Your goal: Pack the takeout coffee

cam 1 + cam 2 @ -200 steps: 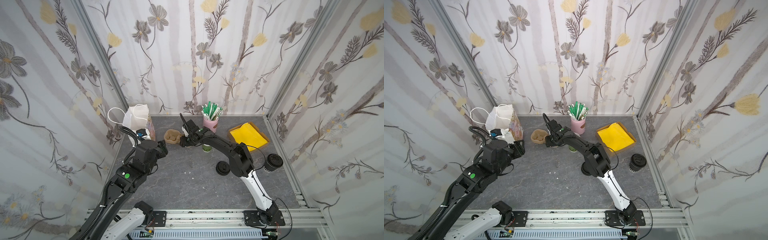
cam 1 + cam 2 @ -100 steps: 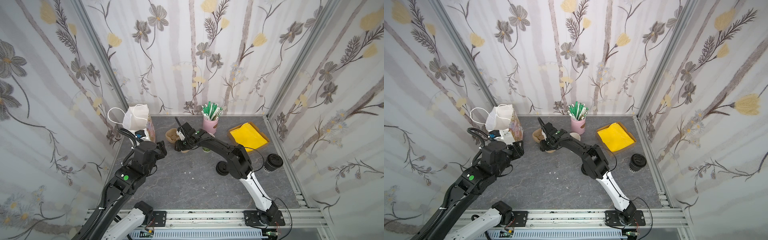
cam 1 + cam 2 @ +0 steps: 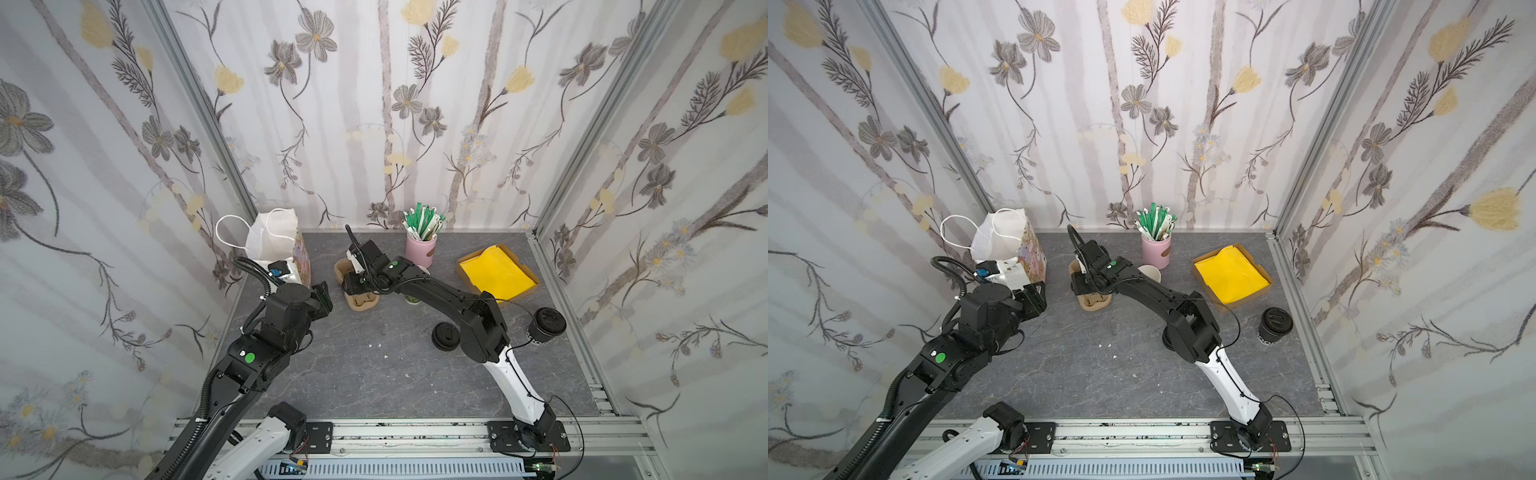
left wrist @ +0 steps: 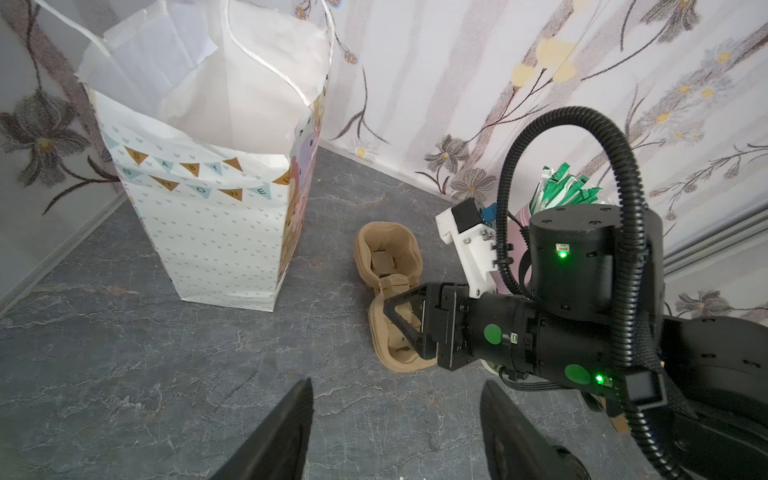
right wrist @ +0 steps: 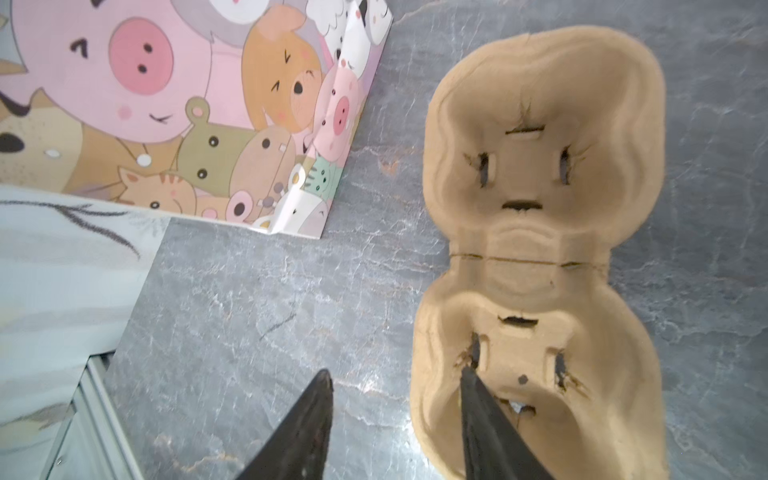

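Takeout coffee [image 3: 548, 326], black lid on, stood upright near the right edge of the desk [image 3: 374, 374], in front of the yellow tray [image 3: 498, 274] and well apart from both arms. Only the top views caught it.

A white handled bag [image 3: 272, 245] stood open in the far left corner. Its cartoon-animal side [image 5: 187, 104] showed plainly only from the right wrist.

From the top, the left tool [image 3: 322, 293] hung near the bag's front corner. Its own camera showed the left tool [image 4: 397, 382] spread wide over bare desk, holding nothing.

The right tool [image 4: 405, 320] reached across to the pulp cup carrier [image 3: 361, 301], which lay flat just beside the bag. In both top views the wrist hid the fingertips. The right wrist camera showed them: the right tool [image 5: 395, 372] stood partly open astride the carrier's [image 5: 540, 208] rim, one finger [image 5: 478, 399] down in the nearer pocket, the other over the desk outside, not pinching the wall.

Behind stood a pink cup [image 3: 420, 249] of green-and-white sticks. A loose black lid [image 3: 445, 336] showed in a top view beside the right elbow, and a lidless paper cup [image 3: 1149, 272] showed clearly in a top view, just beside the pink cup.
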### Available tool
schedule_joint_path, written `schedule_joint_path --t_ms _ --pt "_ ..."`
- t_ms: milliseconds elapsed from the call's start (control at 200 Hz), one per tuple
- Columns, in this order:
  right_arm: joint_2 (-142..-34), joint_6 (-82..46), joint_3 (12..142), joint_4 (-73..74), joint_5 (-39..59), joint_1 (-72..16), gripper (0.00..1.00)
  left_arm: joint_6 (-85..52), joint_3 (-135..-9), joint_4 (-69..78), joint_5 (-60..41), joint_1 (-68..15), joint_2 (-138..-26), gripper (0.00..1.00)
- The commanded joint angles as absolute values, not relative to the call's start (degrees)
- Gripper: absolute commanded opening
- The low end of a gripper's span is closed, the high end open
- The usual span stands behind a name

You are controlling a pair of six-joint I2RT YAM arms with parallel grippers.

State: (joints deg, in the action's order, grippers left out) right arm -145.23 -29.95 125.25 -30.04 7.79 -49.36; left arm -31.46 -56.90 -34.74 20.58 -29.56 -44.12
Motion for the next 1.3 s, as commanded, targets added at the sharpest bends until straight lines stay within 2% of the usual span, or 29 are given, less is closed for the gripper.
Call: schedule_joint_path --t_ms 0,340,570,1294 --pt "-147.2 -32.1 127.1 -26.0 2.0 -49.0 0.48 -29.7 -56.9 -34.4 22.6 -29.4 -43.2 0.67" --pt "-150.4 -31.9 129.4 -22.4 -4.7 -48.8 0.44 -30.2 -53.8 -34.2 20.6 -29.4 -40.9 0.69" --pt "-151.9 -30.9 129.5 -21.5 -4.4 -48.6 0.44 -30.4 -48.9 -34.0 16.8 -29.4 -38.1 0.74" --pt "-154.9 -26.3 132.1 -24.5 -7.2 -48.9 0.45 -32.5 -45.2 -34.1 16.5 -29.4 -35.7 0.75"
